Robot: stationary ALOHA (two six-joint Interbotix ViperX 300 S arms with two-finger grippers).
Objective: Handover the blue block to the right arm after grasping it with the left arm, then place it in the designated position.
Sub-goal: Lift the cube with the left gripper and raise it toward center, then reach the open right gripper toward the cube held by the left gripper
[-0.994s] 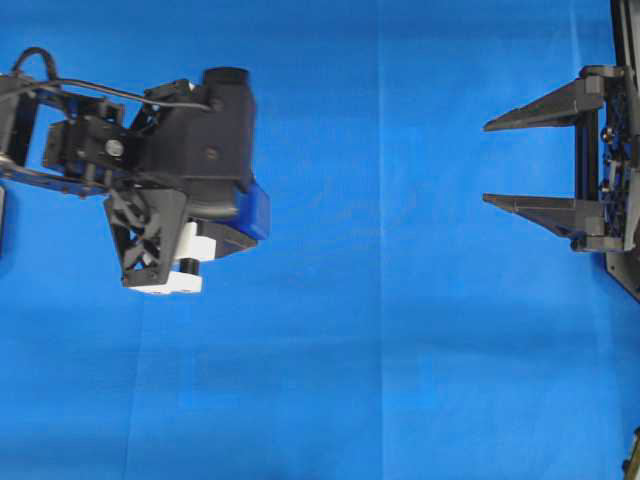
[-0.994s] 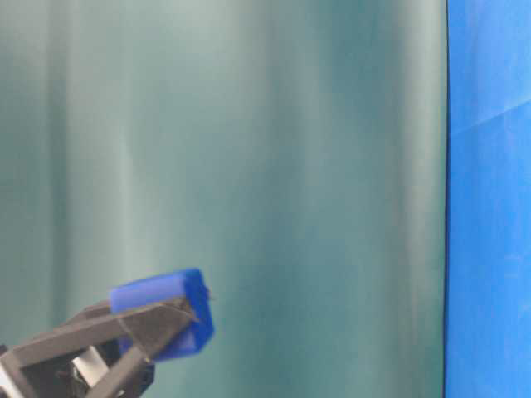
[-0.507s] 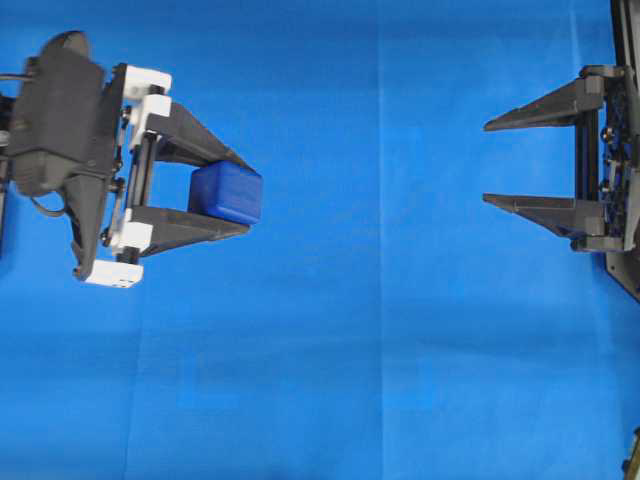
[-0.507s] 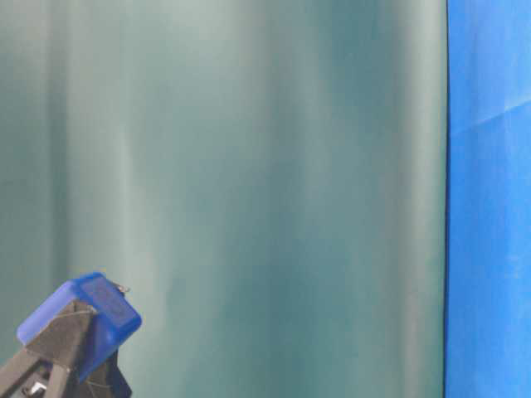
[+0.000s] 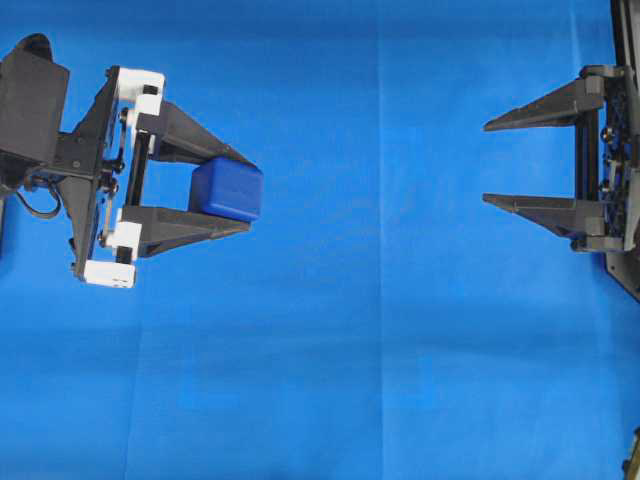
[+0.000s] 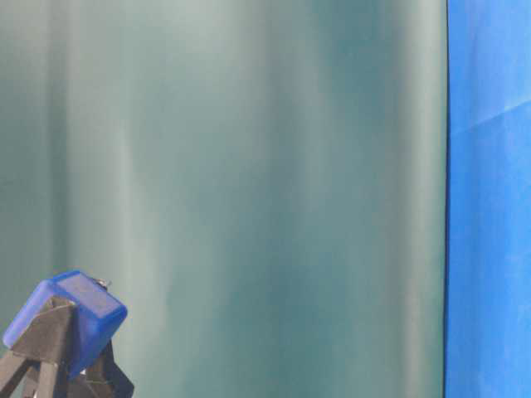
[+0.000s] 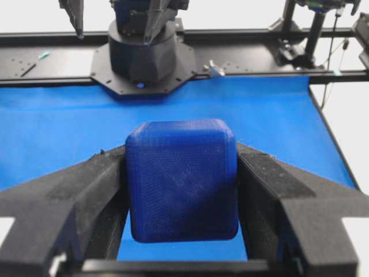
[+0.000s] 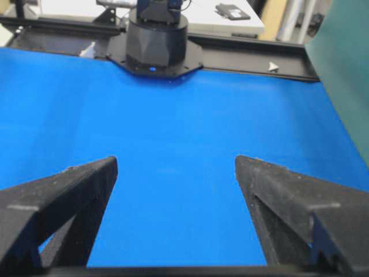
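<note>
The blue block is a small dark-blue cube pinched between the two black fingers of the left arm's gripper, which has white end pieces. That gripper is shut on the block, held above the blue sheet at the left, fingers pointing right. The left wrist view shows the block squeezed on both sides near the tips of that gripper. In the table-level view the block shows at the bottom left. The right arm's gripper is at the far right, open and empty, fingers pointing left; its jaws frame only bare sheet.
The blue sheet covers the table. The right arm's black base and a black rail stand at the far edge in the left wrist view. The left arm's base shows in the right wrist view. A green curtain fills the table-level view.
The left wrist has swung from pointing down to lying level, fingers toward the right, with the block still held. In the table-level view the block shifted left and down. The right arm has not moved.
</note>
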